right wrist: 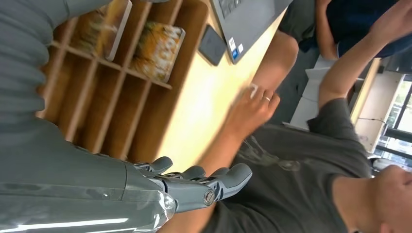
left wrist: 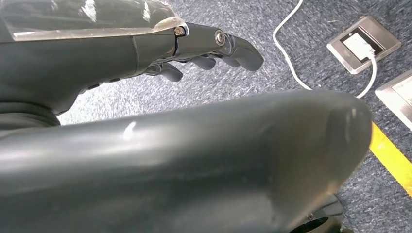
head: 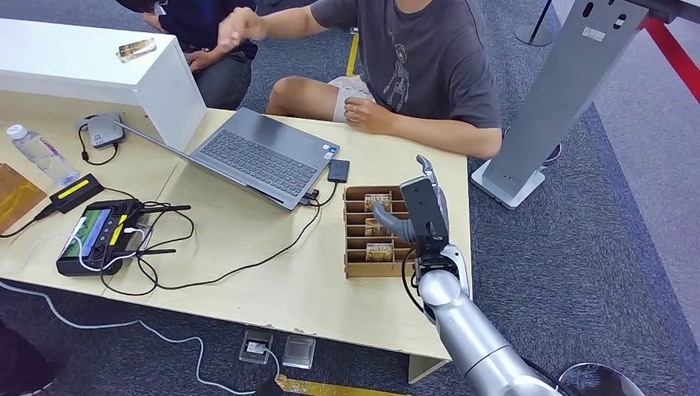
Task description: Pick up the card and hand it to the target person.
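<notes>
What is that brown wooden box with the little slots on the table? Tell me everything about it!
The wooden card holder is a shallow, light-brown tray split by thin slats into narrow rows. It lies flat near the table's front right edge, beside the laptop's black cable. A few yellow-brown printed cards stand in its slots. The right hand hovers over its right side, fingers apart, holding nothing; whether it touches the holder is unclear.

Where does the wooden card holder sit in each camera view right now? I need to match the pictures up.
Head view: the wooden card holder lies near the table's right end, directly under the right hand.
Right wrist view: the holder runs beside the hand's ribbed cover, cards in its slots.
Left wrist view: not in it; the left hand hangs over carpet.
Shared landmark: the laptop, whose corner shows at.
</notes>
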Controlling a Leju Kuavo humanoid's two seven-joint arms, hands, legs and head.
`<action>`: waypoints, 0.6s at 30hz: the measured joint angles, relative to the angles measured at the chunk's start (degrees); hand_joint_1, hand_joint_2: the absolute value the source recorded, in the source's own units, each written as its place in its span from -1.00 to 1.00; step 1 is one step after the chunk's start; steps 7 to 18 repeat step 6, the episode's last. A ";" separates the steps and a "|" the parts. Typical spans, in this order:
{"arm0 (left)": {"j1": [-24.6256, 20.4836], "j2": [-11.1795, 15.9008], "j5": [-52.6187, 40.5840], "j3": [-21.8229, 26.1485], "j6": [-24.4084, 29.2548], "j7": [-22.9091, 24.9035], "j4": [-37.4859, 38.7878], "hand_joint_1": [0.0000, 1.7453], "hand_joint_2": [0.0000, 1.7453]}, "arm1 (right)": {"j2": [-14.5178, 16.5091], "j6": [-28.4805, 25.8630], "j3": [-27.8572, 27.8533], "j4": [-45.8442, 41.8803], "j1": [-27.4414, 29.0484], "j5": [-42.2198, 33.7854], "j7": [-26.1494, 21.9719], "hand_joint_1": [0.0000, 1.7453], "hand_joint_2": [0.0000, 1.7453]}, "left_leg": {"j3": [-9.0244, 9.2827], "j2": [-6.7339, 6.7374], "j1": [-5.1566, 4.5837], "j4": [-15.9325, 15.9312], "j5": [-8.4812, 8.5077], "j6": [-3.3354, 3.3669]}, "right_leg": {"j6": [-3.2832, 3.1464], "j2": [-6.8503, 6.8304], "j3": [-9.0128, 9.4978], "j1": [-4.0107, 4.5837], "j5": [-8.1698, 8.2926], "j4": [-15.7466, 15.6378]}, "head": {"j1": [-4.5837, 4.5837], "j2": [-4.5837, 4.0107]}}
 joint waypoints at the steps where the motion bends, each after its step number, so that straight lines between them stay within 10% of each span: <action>1: 0.01 -0.01 0.16 0.04 0.06 -0.01 0.00 -1.00 -1.00 | -0.15 -0.11 -0.05 -0.90 1.19 -1.53 -0.47 -1.00 1.00 | 0.00 0.00 0.00 0.00 0.00 0.00 | 0.00 0.00 0.00 0.00 0.00 0.00 | 0.01 0.00; 18: 0.03 -0.01 0.51 0.27 0.30 0.00 0.00 -1.00 -1.00 | -0.89 -1.01 -0.09 -4.43 6.01 -5.04 -1.37 -1.00 1.00 | -0.01 0.00 0.00 0.00 0.00 0.00 | 0.00 0.00 0.00 0.00 0.00 -0.01 | 0.01 0.00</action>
